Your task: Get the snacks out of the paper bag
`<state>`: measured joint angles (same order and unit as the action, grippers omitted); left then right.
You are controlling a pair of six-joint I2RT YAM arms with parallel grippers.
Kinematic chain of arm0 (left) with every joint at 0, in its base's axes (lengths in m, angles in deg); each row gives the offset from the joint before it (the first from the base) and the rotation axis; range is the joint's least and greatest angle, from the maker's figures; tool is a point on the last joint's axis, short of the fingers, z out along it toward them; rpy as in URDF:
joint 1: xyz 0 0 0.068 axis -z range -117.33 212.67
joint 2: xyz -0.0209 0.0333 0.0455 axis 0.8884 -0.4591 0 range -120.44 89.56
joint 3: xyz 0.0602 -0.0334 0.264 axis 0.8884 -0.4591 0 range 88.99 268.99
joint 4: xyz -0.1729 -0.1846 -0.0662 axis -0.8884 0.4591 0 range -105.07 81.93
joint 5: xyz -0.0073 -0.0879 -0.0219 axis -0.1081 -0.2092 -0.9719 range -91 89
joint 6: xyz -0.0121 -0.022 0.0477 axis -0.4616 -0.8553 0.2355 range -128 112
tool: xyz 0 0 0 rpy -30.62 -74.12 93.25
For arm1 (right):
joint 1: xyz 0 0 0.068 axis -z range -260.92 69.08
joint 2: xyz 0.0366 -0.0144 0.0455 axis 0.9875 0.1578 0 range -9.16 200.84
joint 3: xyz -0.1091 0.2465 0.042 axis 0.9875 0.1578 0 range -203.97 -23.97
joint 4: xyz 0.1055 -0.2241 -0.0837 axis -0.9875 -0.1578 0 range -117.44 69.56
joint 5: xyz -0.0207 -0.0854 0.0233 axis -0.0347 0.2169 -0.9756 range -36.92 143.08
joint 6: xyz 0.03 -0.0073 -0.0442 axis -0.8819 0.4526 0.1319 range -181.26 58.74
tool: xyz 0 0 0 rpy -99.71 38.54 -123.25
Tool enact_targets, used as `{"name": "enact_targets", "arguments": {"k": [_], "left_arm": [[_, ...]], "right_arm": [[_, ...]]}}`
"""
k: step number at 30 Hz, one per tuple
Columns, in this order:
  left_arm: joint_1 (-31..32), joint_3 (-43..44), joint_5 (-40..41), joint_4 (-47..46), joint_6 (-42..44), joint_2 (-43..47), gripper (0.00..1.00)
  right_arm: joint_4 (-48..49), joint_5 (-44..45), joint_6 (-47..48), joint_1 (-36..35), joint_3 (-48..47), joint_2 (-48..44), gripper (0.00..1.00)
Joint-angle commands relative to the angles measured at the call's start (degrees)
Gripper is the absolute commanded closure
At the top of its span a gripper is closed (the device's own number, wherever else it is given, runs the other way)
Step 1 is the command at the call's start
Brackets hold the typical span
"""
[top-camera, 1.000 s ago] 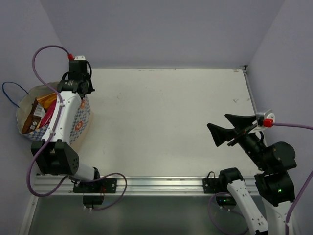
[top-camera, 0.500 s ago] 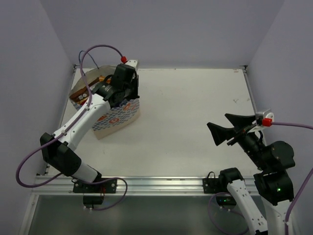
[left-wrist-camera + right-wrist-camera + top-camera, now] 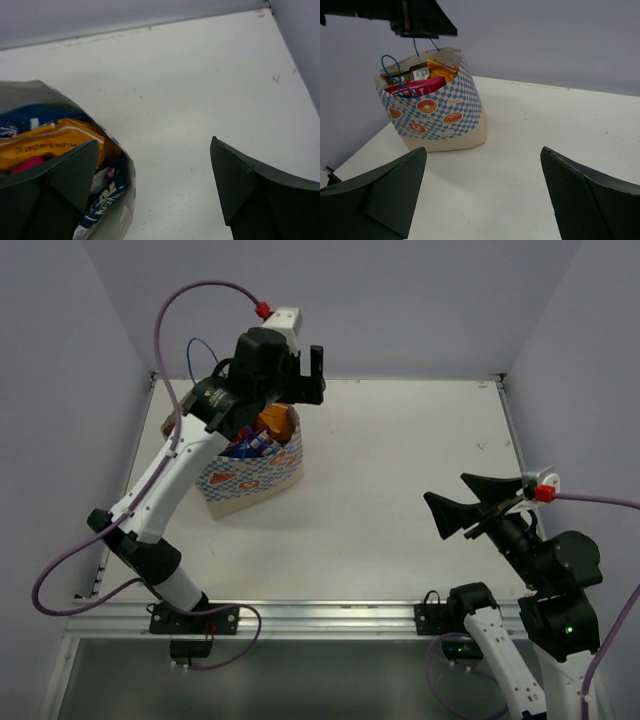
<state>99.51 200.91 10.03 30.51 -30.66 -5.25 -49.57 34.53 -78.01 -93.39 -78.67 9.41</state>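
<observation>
The paper bag [image 3: 248,472], cream with blue checks and orange doughnut prints, stands upright on the table's left side. It shows in the right wrist view too [image 3: 437,112]. Snacks fill its open top: an orange packet [image 3: 50,146], a dark blue packet [image 3: 100,210] and a pink one [image 3: 417,86]. My left gripper [image 3: 300,377] hovers open just above the bag's right rim, holding nothing [image 3: 155,192]. My right gripper [image 3: 462,508] is open and empty at the right, well away from the bag [image 3: 482,195].
Grey walls close in the white table [image 3: 400,460] at the back and both sides. A thin blue string handle [image 3: 394,74] loops up from the bag's near rim. The aluminium rail [image 3: 320,618] with the arm bases runs along the near edge.
The left arm carried the bag from beyond the table's left edge onto the table, then opened its jaws and rose above the rim. The right arm stayed still.
</observation>
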Motion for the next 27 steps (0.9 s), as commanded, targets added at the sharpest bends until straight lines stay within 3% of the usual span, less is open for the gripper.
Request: {"name": "enact_targets", "arguments": {"k": [1, 6, 8, 14, 18, 25, 27], "left_arm": [[-3.34, 6.03, 7.51, 5.21, 7.86, 4.80, 0.00], [-18.44, -3.88, 1.81, 1.63, 17.79, 12.08, 0.01], [-21.27, -10.30, 0.06, -2.77, 21.14, 14.02, 0.00], [-35.76, -18.31, -17.51, -10.25, 29.85, 14.83, 0.00], [-39.45, -17.96, -17.79, -11.74, 33.20, 9.48, 0.03], [-41.85, -15.41, -29.46, -12.62, 32.85, 1.73, 0.21], [-41.85, -16.29, -29.57, -13.32, 33.02, 1.12, 0.27]], "right_arm": [[1.44, 0.18, 0.85, -0.27, -0.06, -0.02, 0.01], [1.44, -0.17, 0.41, -0.36, -0.24, 0.24, 0.01], [1.96, -1.57, 0.32, -0.45, 0.64, -0.20, 0.01], [3.46, -5.53, 0.23, -1.32, 2.66, -0.38, 0.01], [3.99, -7.47, 0.32, -1.94, 2.76, 0.77, 0.01], [2.49, -6.33, 1.99, -5.02, 0.73, 4.19, 0.01], [2.49, -6.33, 1.99, -5.11, 0.56, 4.63, 0.01]]}}
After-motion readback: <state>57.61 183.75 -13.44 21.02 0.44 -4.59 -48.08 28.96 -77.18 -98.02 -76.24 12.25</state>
